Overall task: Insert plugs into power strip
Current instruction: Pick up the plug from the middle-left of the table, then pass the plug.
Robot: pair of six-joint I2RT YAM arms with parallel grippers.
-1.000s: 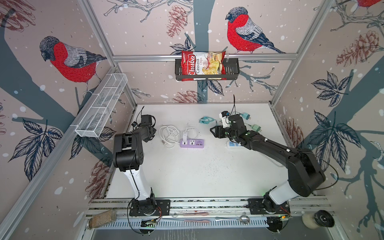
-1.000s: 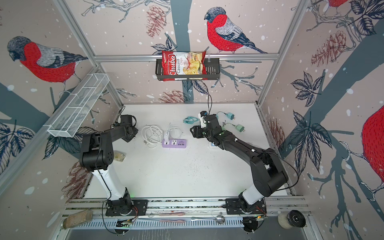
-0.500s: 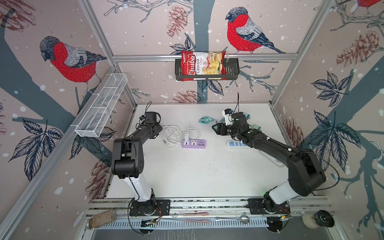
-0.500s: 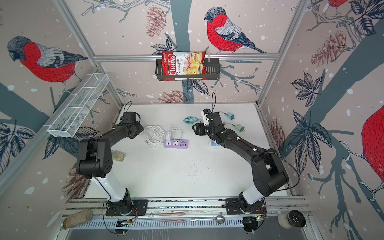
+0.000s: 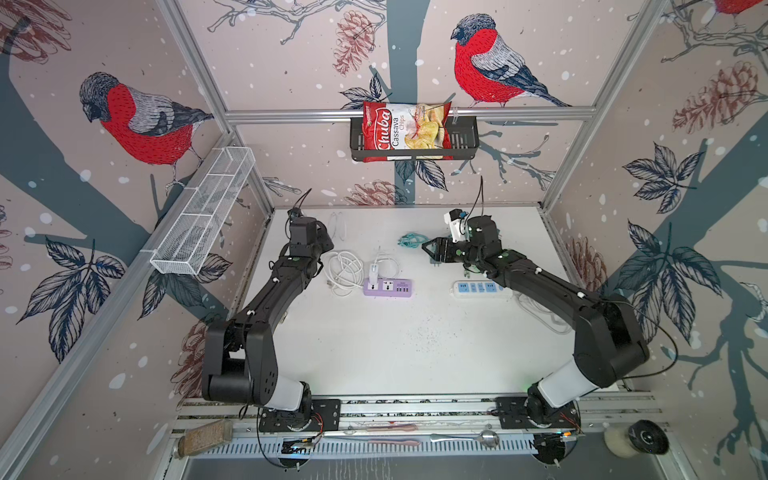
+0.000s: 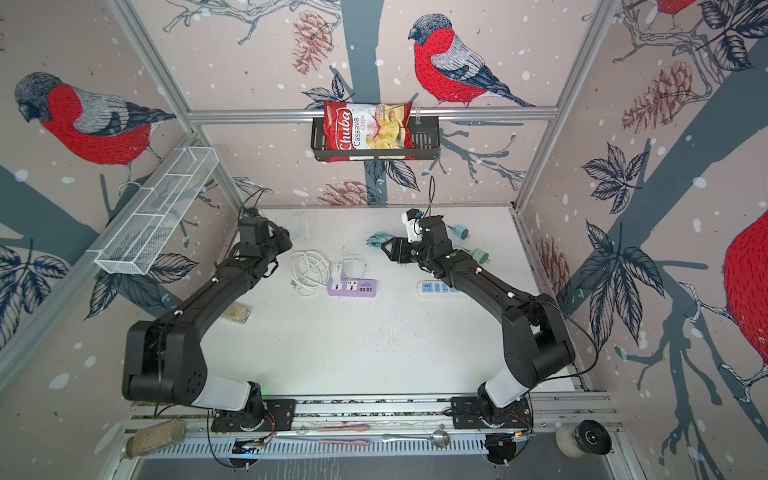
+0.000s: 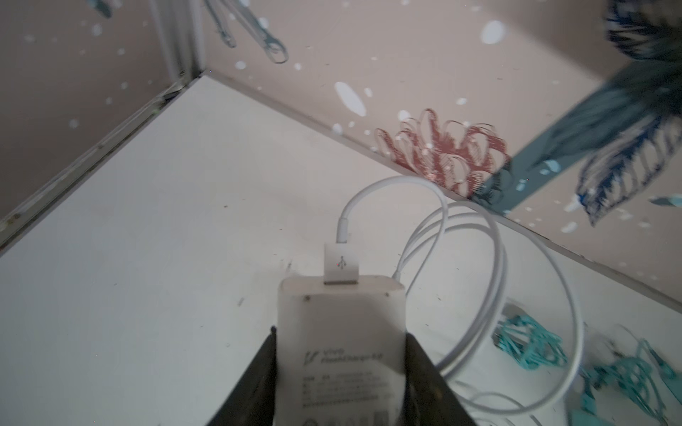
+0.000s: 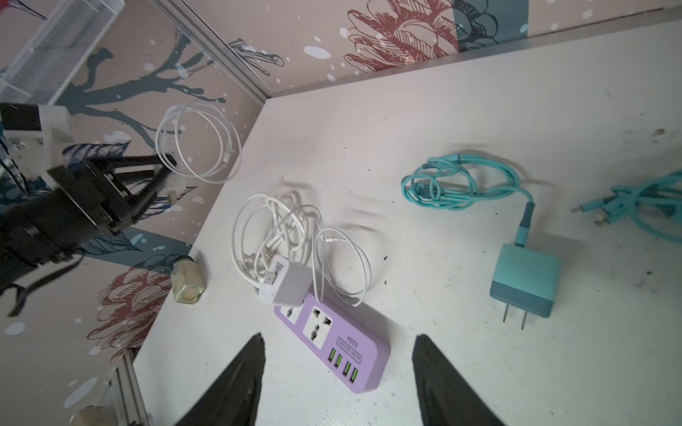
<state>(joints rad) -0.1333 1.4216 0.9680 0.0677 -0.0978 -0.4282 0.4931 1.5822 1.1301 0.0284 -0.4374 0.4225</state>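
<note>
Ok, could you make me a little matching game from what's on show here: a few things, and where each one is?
Things:
1 labelled white plug
2 other white plug
3 teal plug
4 chips bag

Places:
A flat on the table, prongs free
B in the black basket
C clamped in the left jaws
D on the end of the purple power strip

Pairs: 1-C, 2-D, 3-A, 4-B.

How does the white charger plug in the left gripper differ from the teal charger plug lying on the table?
The white charger plug is clamped between the left gripper's jaws; the teal charger plug lies loose on the table. The white one's prongs are hidden; the teal one's show. Both are boxy, with a matching cable plugged in.
</note>
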